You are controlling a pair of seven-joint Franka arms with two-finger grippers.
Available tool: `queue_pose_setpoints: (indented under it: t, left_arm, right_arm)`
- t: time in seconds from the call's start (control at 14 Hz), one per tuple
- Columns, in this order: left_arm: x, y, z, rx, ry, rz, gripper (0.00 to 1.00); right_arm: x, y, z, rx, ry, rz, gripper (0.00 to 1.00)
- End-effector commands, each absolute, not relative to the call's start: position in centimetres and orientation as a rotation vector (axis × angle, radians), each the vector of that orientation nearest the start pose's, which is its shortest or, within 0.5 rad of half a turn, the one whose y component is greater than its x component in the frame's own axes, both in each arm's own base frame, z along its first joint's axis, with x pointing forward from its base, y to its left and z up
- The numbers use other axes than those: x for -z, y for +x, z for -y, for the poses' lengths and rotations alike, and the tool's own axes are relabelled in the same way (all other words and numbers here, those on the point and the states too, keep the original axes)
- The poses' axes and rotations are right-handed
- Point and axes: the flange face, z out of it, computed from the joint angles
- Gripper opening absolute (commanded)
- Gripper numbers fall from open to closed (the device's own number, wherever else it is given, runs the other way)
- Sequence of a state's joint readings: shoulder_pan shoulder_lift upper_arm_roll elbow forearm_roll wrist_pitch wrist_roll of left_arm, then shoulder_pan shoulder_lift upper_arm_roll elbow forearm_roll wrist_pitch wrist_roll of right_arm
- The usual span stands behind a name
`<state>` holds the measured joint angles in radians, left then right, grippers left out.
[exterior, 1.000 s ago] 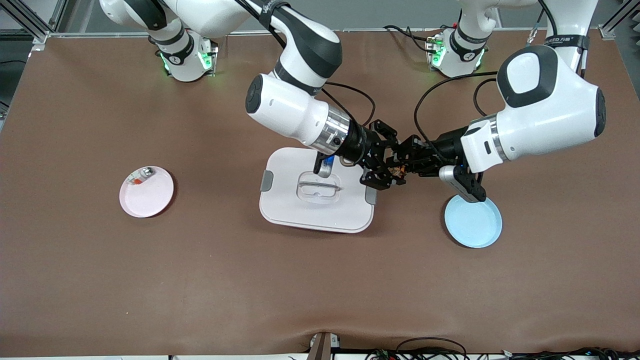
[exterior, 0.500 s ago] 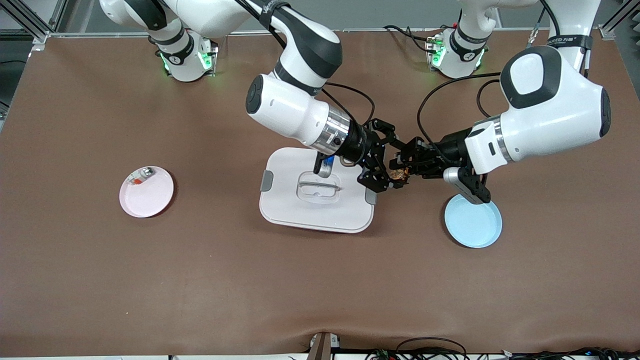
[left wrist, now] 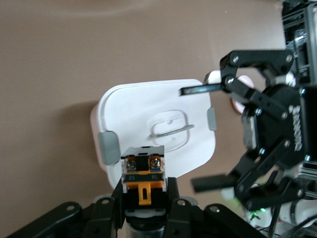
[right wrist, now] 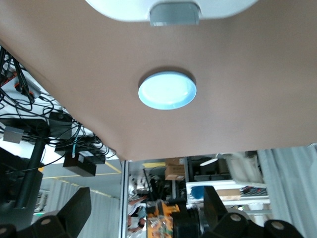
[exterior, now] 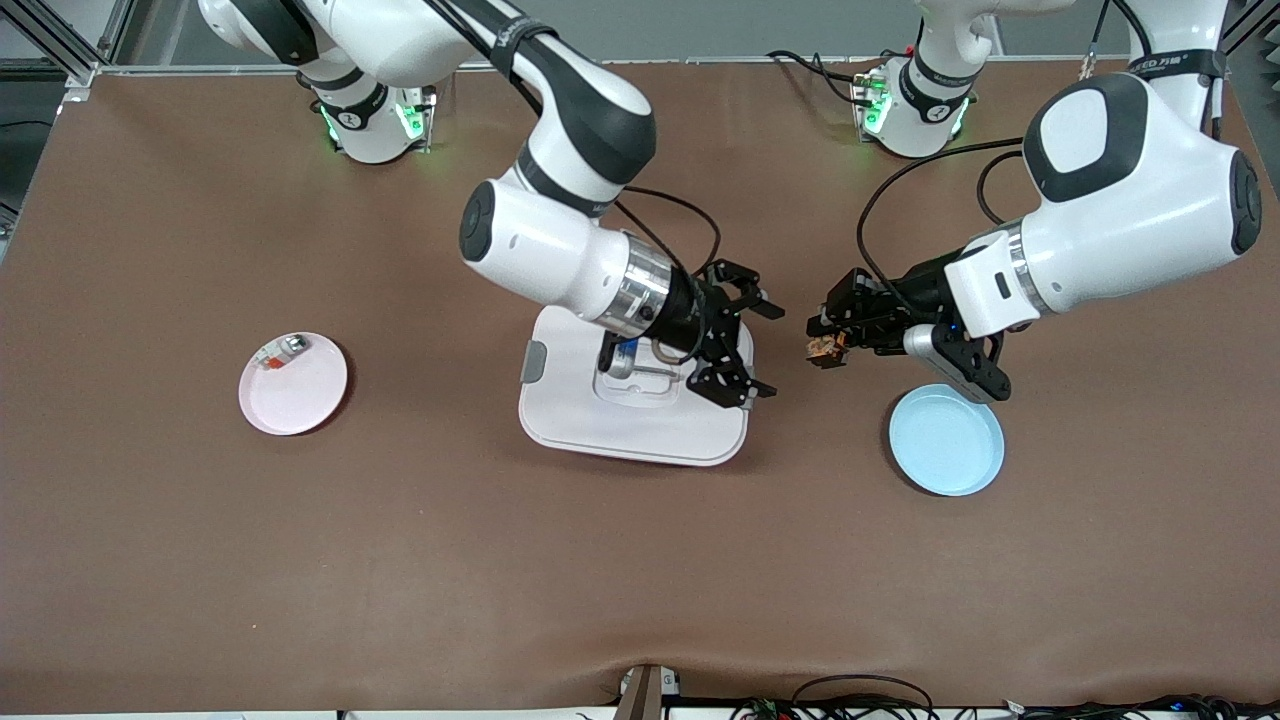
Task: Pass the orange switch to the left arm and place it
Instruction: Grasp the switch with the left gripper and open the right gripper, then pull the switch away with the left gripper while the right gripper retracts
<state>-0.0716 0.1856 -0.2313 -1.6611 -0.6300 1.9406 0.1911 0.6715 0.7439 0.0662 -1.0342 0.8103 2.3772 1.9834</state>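
The left arm's black two-finger gripper (exterior: 822, 350) is clamped on the tiny black-and-orange switch (exterior: 824, 348), in the air between the large white plastic latched box (exterior: 632, 415) and the pale blue round plate (exterior: 946, 440). The right arm's black two-finger gripper (exterior: 752, 345) hangs over the box's edge toward the left arm's end, fingers spread wide and holding nothing.

We can't properly read anything here. There's white lettering on the black band (exterior: 1172, 63) of the left arm (exterior: 1130, 230), around 1 o'clock, too tiny for us.
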Motion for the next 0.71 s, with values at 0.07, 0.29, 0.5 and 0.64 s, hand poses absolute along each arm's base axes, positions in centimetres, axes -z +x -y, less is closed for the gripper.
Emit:
queue_pose_setpoints:
  t: [0.07, 0.29, 0.5, 0.64]
  left_arm:
    - [-53.8, 58.3, 21.2, -0.056, 2.577, 0.333, 0.00]
    - [-54.0, 57.7, 21.5, -0.054, 2.693, 0.352, 0.00]
    - [-54.2, 57.0, 21.1, -0.002, 2.788, 0.242, 0.00]
    - [-54.4, 56.6, 20.9, 0.009, 2.848, 0.129, 0.00]
  right_arm:
    - [-48.5, 61.1, -50.4, -0.721, -1.755, -1.676, 1.00]
    - [-50.4, 60.6, -47.3, -0.649, -2.094, -1.438, 1.00]
    - [-51.2, 60.7, -43.6, -0.601, -2.343, -1.211, 1.00]
    - [-52.0, 60.7, -41.2, -0.559, -2.481, -1.057, 1.00]
